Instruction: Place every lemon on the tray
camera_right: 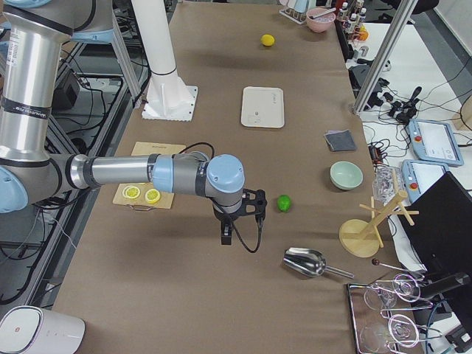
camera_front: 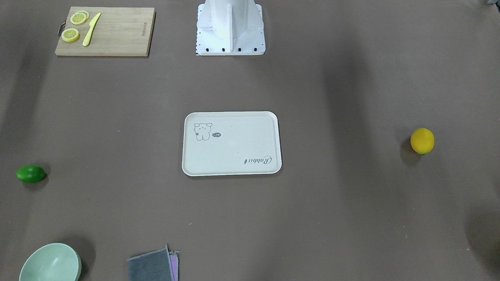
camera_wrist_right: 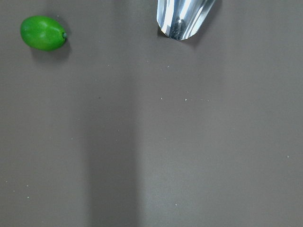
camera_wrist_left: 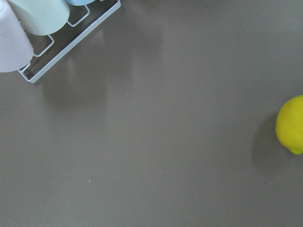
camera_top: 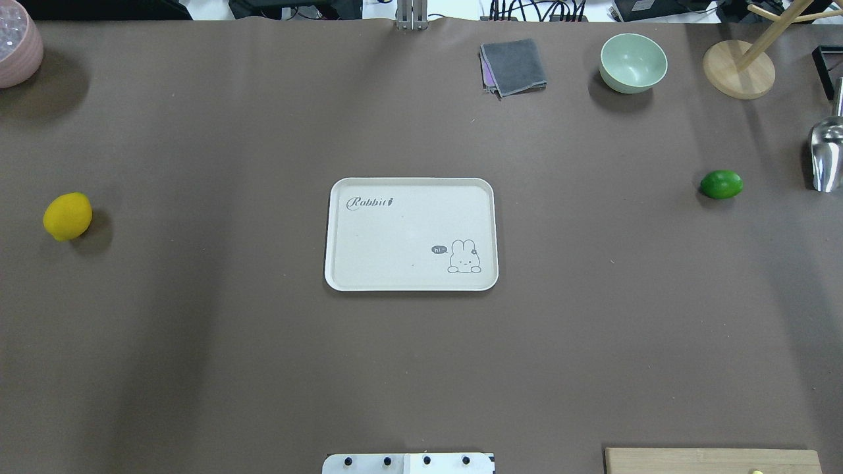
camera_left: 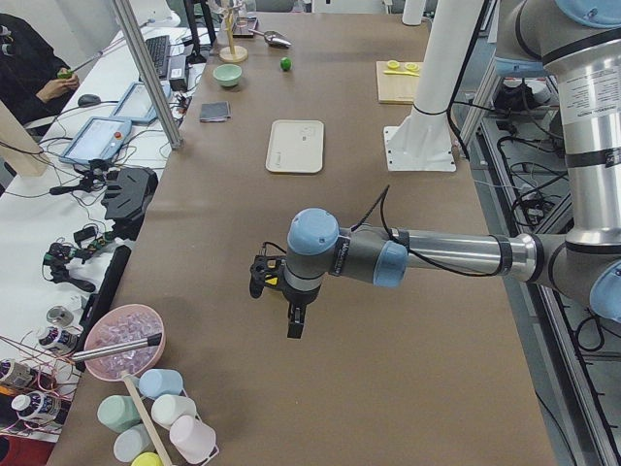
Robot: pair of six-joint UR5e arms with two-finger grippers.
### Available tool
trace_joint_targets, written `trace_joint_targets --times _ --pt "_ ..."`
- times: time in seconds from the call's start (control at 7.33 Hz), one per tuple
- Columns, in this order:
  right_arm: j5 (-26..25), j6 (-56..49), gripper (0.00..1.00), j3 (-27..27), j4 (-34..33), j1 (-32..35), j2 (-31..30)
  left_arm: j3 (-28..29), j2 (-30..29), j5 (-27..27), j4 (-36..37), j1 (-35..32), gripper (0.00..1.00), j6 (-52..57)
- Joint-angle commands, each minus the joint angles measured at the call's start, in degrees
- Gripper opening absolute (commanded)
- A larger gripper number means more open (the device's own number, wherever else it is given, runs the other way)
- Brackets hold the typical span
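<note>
Tray (camera_top: 395, 230) sits mid-table, nothing on it. Yellow lemon (camera_top: 67, 216) lies on the table (camera_top: 197, 362) well to the tray's left; green lemon (camera_top: 721, 184) lies well to its right, near a metal scoop (camera_top: 826, 155).

Left gripper (camera_left: 294, 325) hangs above the table; the left wrist view shows the yellow lemon at its right edge, out of contact. Right gripper (camera_right: 227, 234) hangs near the green lemon, apart from it. Both grippers' jaws are open.

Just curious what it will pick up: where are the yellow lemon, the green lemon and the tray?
yellow lemon (camera_top: 67, 216): overhead exterior view, middle of fruit.
green lemon (camera_top: 721, 184): overhead exterior view, middle of fruit.
tray (camera_top: 408, 230): overhead exterior view, bare centre.
</note>
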Motion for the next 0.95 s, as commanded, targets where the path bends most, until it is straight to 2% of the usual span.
trace_joint_targets --times 0.0,0.55,0.82 --pt "0.21 0.64 1.0 0.04 -0.02 0.04 0.49 0.16 -0.09 -0.09 -0.23 0.02 0.98 -0.15" --pt "0.65 0.64 1.0 -0.39 -0.02 0.03 1.37 -0.37 -1.75 -0.96 -0.49 -0.07 0.98 0.11" --pt "0.73 0.64 1.0 -0.22 -0.02 0.04 1.28 0.51 -1.06 -8.32 -1.37 -0.68 0.98 0.29"
